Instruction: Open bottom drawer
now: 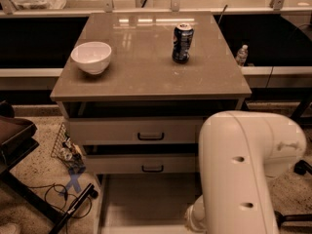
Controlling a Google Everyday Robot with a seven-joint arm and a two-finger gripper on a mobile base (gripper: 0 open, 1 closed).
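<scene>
Down at floor level, our white arm (243, 179) fills the near right. Its gripper is hidden below, so we cannot tell its hold. The bottom drawer (146, 204) lies beside it, already drawn well out under two upper fronts. The pull looks done. Beyond, bowl (91, 56) and can (183, 43).

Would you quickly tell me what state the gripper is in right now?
Gripper: cannot be told; it is out of sight, below the white arm at the lower edge.
</scene>
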